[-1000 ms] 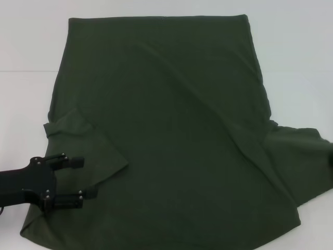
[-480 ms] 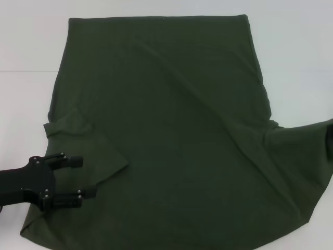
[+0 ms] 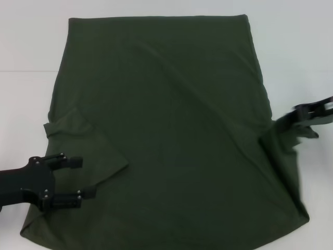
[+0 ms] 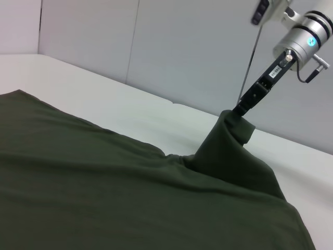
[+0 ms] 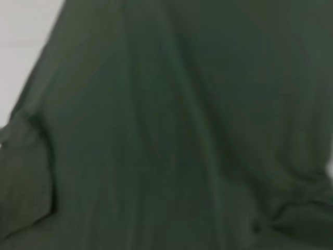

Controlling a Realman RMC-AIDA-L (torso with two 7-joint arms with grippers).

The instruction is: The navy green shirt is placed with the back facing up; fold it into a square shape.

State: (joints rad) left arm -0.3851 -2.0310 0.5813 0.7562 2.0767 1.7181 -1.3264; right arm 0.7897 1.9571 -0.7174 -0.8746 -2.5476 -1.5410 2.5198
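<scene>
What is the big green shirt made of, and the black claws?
The shirt looks like soft matte knit cloth, maybe cotton: it creases and drapes from the right end effector. The left end effector looks like hard matte black metal or plastic, with small screws.

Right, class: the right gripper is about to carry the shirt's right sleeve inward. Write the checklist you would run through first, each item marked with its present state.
1. right gripper has the navy green shirt by its right sleeve: ok, cloth hangs lifted from it.
2. Sleeve off the table: ok.
3. Left sleeve already folded inward: ok.
4. left gripper out of the fold path: not ok; it hovers open over the shirt's left edge.
5. Shirt body flat: not ok, diagonal creases.
6. Firmness of the pinch: cannot tell.
</scene>
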